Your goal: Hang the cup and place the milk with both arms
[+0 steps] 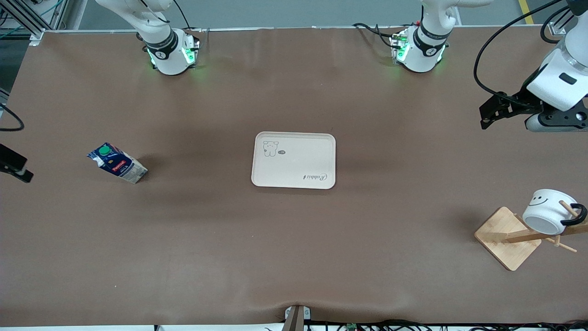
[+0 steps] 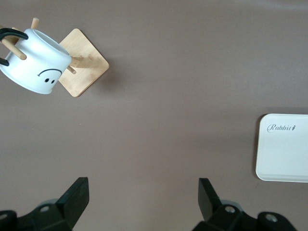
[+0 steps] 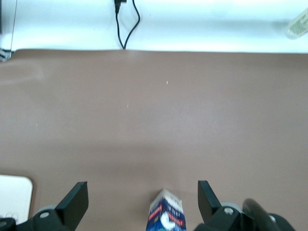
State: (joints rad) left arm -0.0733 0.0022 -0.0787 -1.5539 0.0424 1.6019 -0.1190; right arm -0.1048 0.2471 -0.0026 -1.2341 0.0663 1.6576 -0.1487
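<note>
Nearest my front camera sits the wooden rack (image 1: 507,237), its square bamboo base at the left arm's end of the table (image 1: 229,253), with the cup (image 1: 549,211) hanging on it. From my seat the brown table is the biggest thing in sight, and both arms rise from green-lit bases along its edge farthest from the front camera.

On the middle of the table lies a pale tray (image 1: 294,160), printed with a small cartoon animal and the word "Rabbit"; nothing rests on it.

I see the left end effector (image 1: 488,115) up in the air over the left arm's end of the table, well apart from the rack; in the left wrist view its fingers (image 2: 77,197) are spread wide with nothing between them.

My right end effector (image 3: 143,199) shows only at the edge of the front view, over the right arm's end of the table. Its fingers are spread too, gripping nothing, with the milk (image 1: 116,162) just under them in the right wrist view.

I find the milk standing upright on the table, toward the right arm's end, well apart from the tray.

White with a black smiley, the cup hangs tipped, its black handle (image 1: 576,215) looped over a peg (image 1: 568,209).
</note>
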